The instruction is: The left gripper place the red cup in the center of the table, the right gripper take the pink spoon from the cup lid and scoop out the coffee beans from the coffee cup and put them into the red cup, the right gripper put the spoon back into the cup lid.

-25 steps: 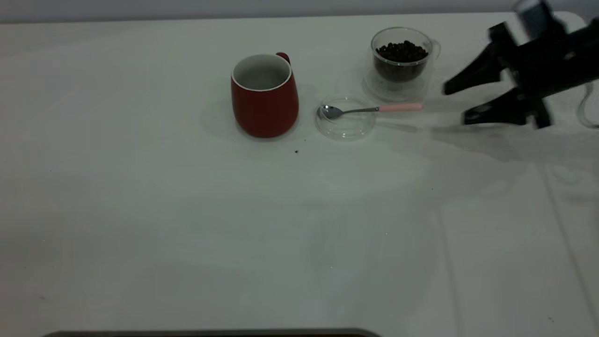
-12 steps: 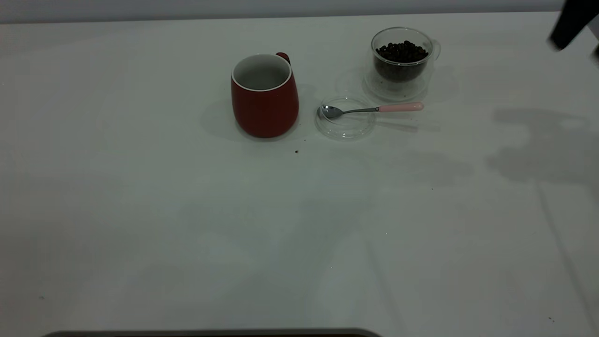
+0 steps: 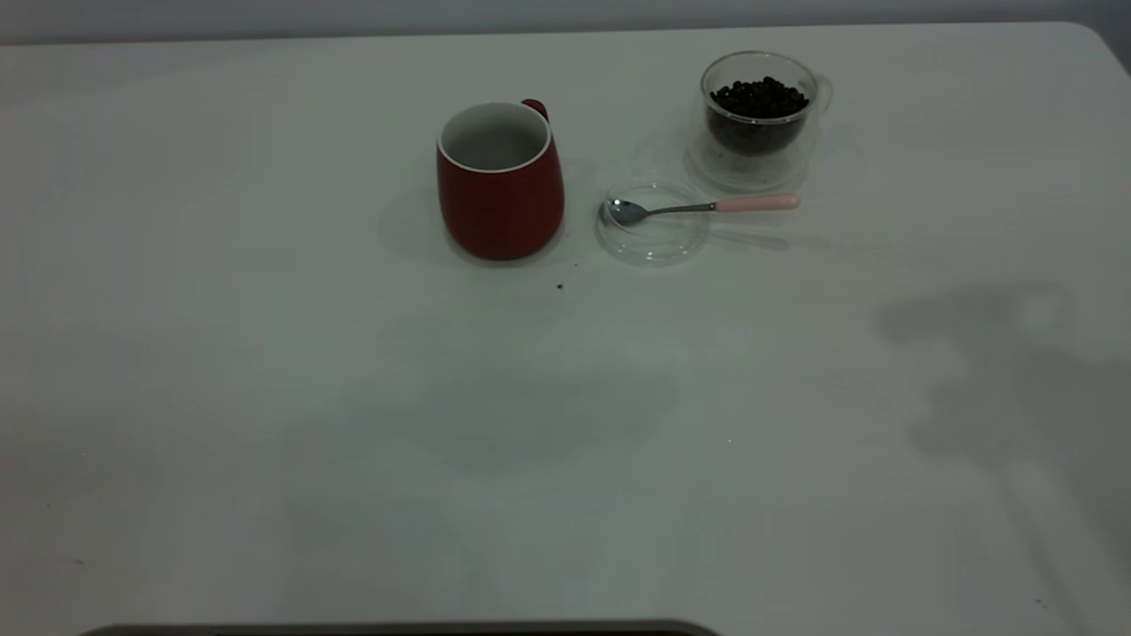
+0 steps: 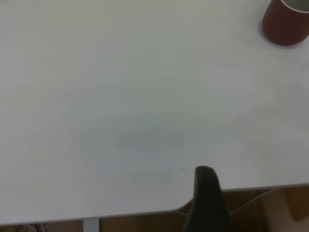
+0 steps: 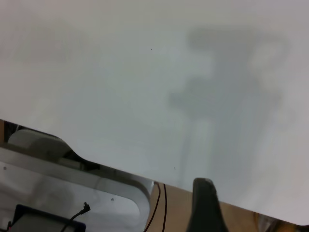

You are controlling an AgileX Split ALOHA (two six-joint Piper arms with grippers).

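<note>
Tabletop [image 3: 265, 397]: large plain white surface with a few tiny dark specks; carries all four items in its far half.
Red cup [image 3: 500, 181]: dark red ceramic mug, white inside, round-bellied, upright near the centre line toward the far edge; loop handle at 12 o'clock; inside looks bare of beans, so judged not yet filled. Also seen at the far corner of the left wrist view [image 4: 286, 21].
Cup lid [image 3: 652, 223]: small round clear glass disc with raised rim, just beside the mug at its 3 o'clock; serves as the spoon rest.
Pink spoon [image 3: 702, 208]: small teaspoon, shiny steel bowl lying in the lid, pale pink handle jutting over the rim toward 3 o'clock, presumably left free for a side grasp.
Coffee cup [image 3: 758, 119]: small clear double-walled glass cup at 1 o'clock of the lid, near but apart.
Coffee beans [image 3: 758, 97]: dark heap filling the glass cup.
Left claw [image 4: 207, 203]: off the near tabletop edge, well apart from the mug; only one dark finger shown, spread or pressed together cannot be told.
Right claw [image 5: 205, 205]: off the tabletop edge, away from the spoon; state likewise cannot be told.
</note>
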